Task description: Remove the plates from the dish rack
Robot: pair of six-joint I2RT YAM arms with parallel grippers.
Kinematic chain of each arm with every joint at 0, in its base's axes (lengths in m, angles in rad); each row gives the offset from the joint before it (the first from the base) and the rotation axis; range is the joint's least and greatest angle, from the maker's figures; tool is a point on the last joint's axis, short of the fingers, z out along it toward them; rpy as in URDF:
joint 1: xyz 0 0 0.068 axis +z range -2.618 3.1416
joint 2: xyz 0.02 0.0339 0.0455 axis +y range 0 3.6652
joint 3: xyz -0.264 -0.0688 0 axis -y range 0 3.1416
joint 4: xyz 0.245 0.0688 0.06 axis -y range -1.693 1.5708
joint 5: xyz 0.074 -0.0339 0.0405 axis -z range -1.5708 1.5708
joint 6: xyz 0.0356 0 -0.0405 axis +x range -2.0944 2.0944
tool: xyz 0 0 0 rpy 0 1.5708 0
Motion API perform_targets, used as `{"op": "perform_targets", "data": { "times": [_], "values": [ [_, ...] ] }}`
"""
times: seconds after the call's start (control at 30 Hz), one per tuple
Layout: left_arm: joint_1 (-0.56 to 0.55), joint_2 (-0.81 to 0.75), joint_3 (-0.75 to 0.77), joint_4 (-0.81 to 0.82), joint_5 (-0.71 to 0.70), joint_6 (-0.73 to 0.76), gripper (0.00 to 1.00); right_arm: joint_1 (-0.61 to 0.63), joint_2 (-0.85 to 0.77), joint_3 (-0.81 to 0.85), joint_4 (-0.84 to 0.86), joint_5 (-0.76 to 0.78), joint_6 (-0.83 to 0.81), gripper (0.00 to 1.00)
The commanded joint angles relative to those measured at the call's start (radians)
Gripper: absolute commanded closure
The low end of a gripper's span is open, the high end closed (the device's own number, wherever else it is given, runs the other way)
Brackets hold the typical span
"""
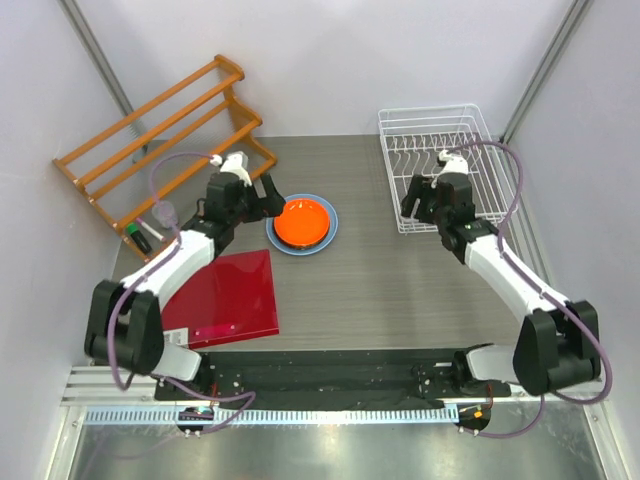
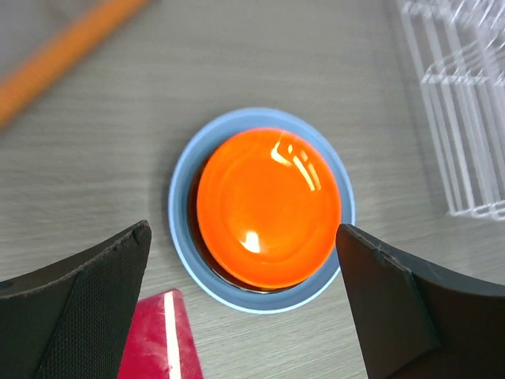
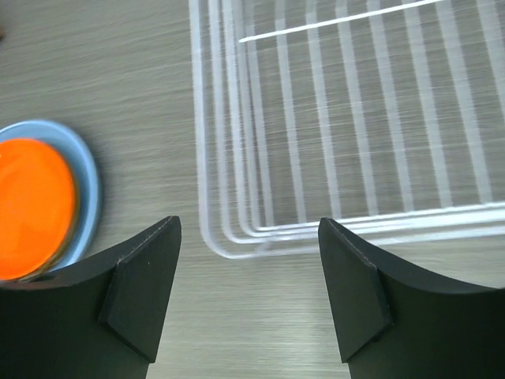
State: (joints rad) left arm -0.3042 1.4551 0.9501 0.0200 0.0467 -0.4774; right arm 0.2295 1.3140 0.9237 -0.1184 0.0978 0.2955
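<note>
Left claw (image 2: 243, 260), wide open and empty, hovers just short of the stacked plates (image 2: 268, 207).

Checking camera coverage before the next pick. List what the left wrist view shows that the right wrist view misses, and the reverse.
Only left wrist: a corner of the red board, an orange wooden bar, and the whole orange plate on the blue plate. Only right wrist: more of the wire floor of the dish rack, no plate on the part seen. Both: the stacked plates, some rack wire, the grey table.
</note>
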Motion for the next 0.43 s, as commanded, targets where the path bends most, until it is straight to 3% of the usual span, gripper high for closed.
{"op": "perform_targets", "data": {
  "times": [0.0, 0.07, 0.23, 0.4],
  "values": [
    [0.005, -0.159, 0.021, -0.045, -0.125, 0.094, 0.01, -0.002, -0.104, -0.117, 0.211, 0.247, -0.085, 0.23],
    [0.005, -0.226, 0.003, -0.046, -0.163, 0.118, 0.01, 0.001, -0.148, -0.212, 0.281, 0.272, -0.076, 0.21],
    [0.005, -0.338, -0.092, -0.032, -0.254, 0.134, 0.01, 0.016, -0.226, -0.391, 0.395, 0.373, -0.05, 0.03],
    [0.004, -0.426, -0.192, 0.009, -0.271, 0.137, 0.0, 0.036, -0.275, -0.454, 0.399, 0.434, -0.045, 0.0]
  ]
}}
